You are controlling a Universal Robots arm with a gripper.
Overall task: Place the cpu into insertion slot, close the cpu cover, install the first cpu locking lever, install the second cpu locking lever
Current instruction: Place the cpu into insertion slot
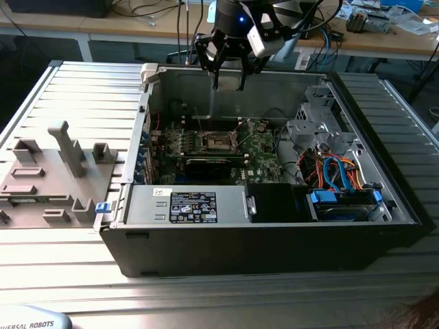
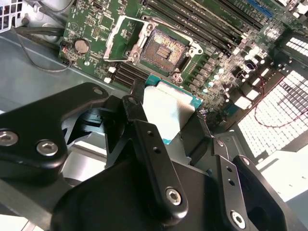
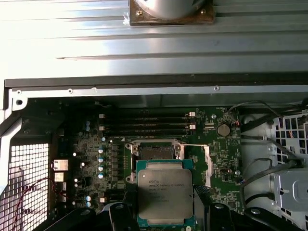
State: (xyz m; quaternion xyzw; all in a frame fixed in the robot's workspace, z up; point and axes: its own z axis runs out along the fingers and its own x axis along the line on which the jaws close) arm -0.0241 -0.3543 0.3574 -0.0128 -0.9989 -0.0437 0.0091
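The chip (image 3: pixel 165 195) is up in the air, pinched by two opposite edges between the fingers of the gripper (image 3: pixel 166 214). It hangs over the far part of the open computer case (image 1: pixel 260 240), above the socket (image 3: pixel 155 151). By my reckoning nothing is seated yet: the socket lies bare, its metal cover (image 2: pixel 111 41) is swung open, and closing and locking are all left to do. Just nearer sits a long black card (image 1: pixel 209 166). Cables (image 1: pixel 336 171) tangle toward the exterior view's right, well clear of the socket.
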